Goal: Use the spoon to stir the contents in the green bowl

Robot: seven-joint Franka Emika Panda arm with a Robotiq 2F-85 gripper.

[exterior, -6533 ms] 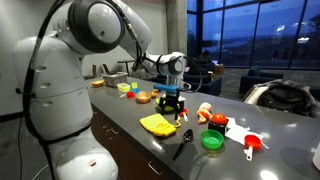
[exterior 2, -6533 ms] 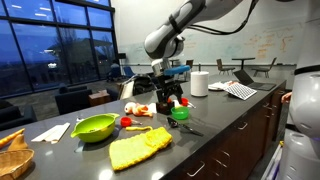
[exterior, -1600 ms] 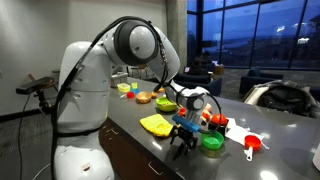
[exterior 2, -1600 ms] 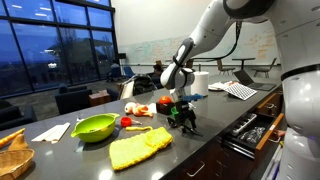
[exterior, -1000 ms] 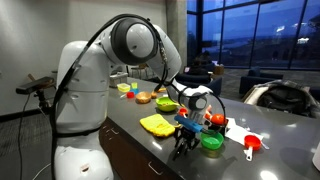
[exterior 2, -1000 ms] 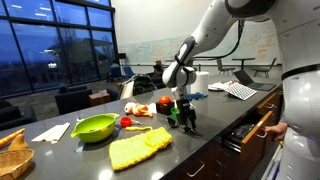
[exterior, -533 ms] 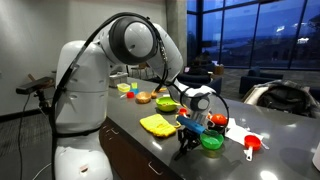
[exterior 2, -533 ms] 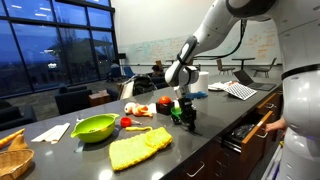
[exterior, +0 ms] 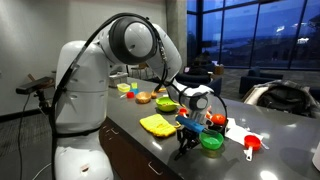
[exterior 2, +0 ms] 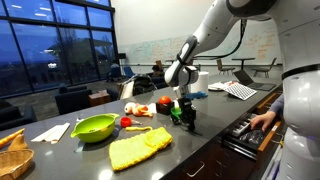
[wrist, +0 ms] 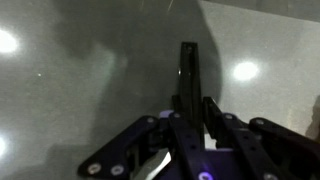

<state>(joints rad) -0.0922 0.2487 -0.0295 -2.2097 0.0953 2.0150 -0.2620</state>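
Wrist view: gripper (wrist: 190, 108) entering from 6 o'clock; fingers (wrist: 213, 112) almost fully closed, pinching the spoon (wrist: 188, 70) by its dark shaft; spoon running straight toward 12 o'clock over bare grey counter (wrist: 80, 70) marked by lamp reflections; which end of the spoon lies forward not discernible. In an exterior view: gripper (exterior: 186, 133) pointing down near the counter's front edge; spoon (exterior: 183, 147) projecting below the fingers as a thin dark line, contact with the counter not discernible; green bowl (exterior: 211, 142) standing on the counter just beside the gripper at 3 o'clock, spoon outside it; yellow cloth (exterior: 157, 124) near at 9 o'clock; red-orange measuring cup (exterior: 251, 144) beyond the bowl at 3 o'clock. In an exterior view: gripper (exterior 2: 187, 118) low over the counter (exterior 2: 210, 125); green bowl (exterior 2: 175, 114) just beside it at 9 o'clock, partly hidden; lime bowl (exterior 2: 94, 127) and yellow cloth (exterior 2: 138, 148) well apart toward 9 o'clock.
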